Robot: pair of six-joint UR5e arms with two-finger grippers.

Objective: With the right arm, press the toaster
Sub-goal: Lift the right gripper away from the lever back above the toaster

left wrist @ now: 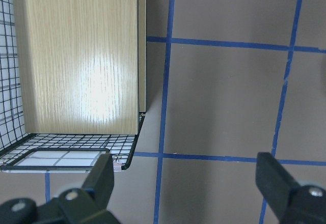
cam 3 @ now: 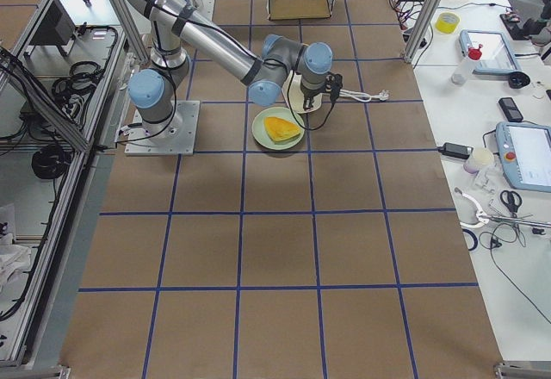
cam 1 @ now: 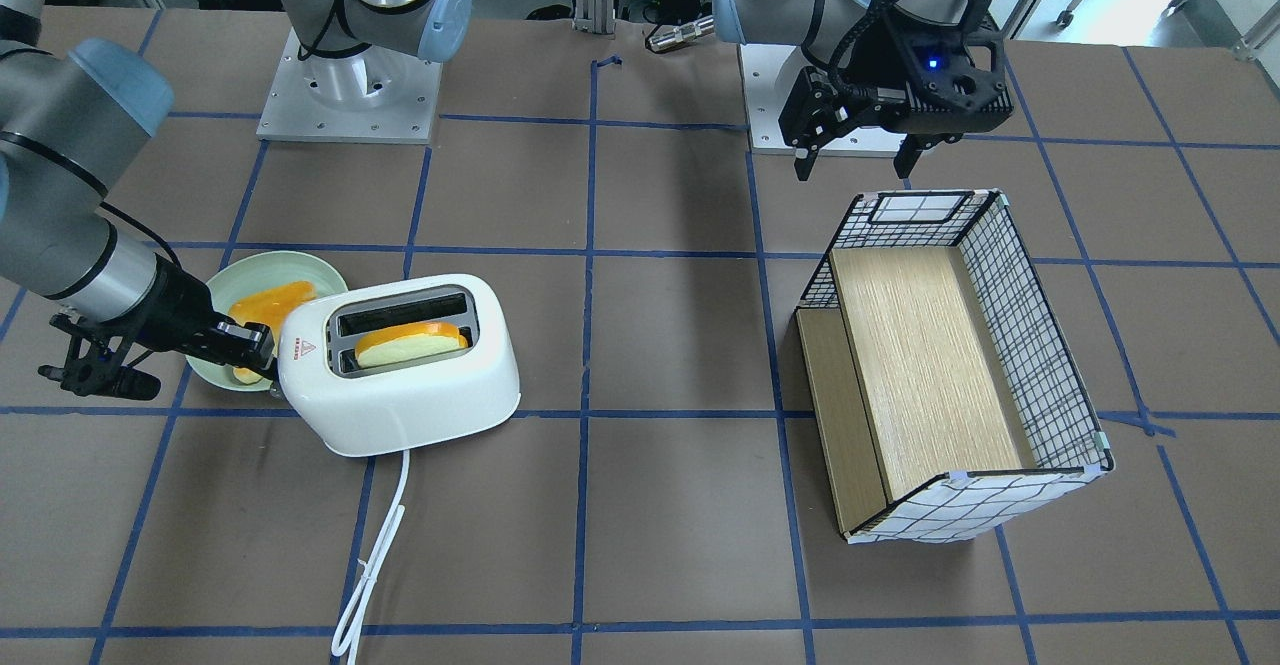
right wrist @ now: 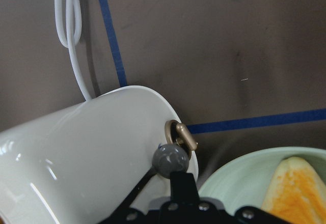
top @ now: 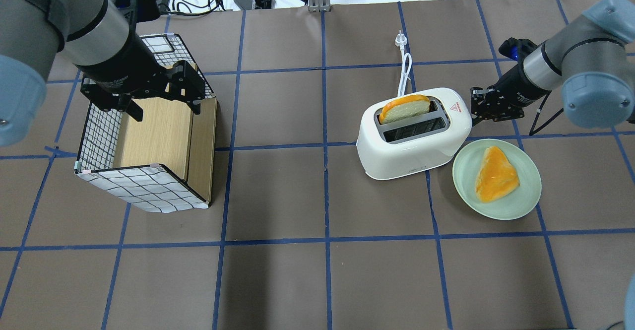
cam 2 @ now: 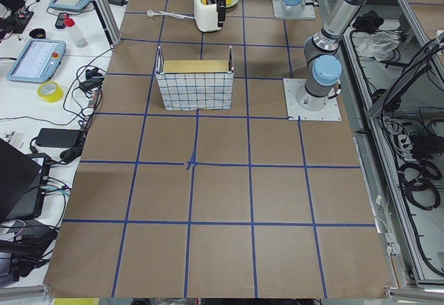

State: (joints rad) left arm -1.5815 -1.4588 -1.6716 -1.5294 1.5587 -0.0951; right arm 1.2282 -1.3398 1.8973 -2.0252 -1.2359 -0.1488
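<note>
right gripper shut at the toaster's end, left gripper spread by the basket

right gripper (cam 1: pixel 258 345): fingers pressed together, pinching nothing. in the wrist view the joined tip sat right under the grey round knob (right wrist: pixel 170 160) on the end wall of the toaster (cam 1: pixel 400 385). touching or a hair apart, could not tell. a brass-coloured ring (right wrist: pixel 179 135) lay just beyond the knob. the right arm (cam 1: pixel 100 275) came in low from the side.

left gripper (cam 1: pixel 856 160): fingers spread wide, gripping nothing. it hung above the table by the robot-side end of the basket (cam 1: pixel 1040 345), apart from it.

surface and room: brown table (cam 1: pixel 680 345) gridded with blue tape lines (cam 1: pixel 590 345). the side views showed a white bench (cam 2: pixel 41 111) along the operators' edge, with tablets (cam 2: pixel 36 59), a yellow tape roll (cam 2: pixel 50 90) and loose cables on it.

containers, overhead view, near to far:
- green plate (top: pixel 496 208) was nearest, just beside the toaster, with one orange-crusted bread slice (top: pixel 496 173) lying flat on it.
- the toaster stood beyond the plate, on the robot's right half of the table and askew to the tape lines. a second slice (top: pixel 404 109) stood up out of its farther slot. the nearer slot showed dark.
- white cord (top: pixel 406 72) ran away from the toaster to a plug near the far edge.
- the basket was on the left half, with wire-grid walls, checked cloth and an open top. a pale wood board (top: pixel 154 136) lay inside.
</note>
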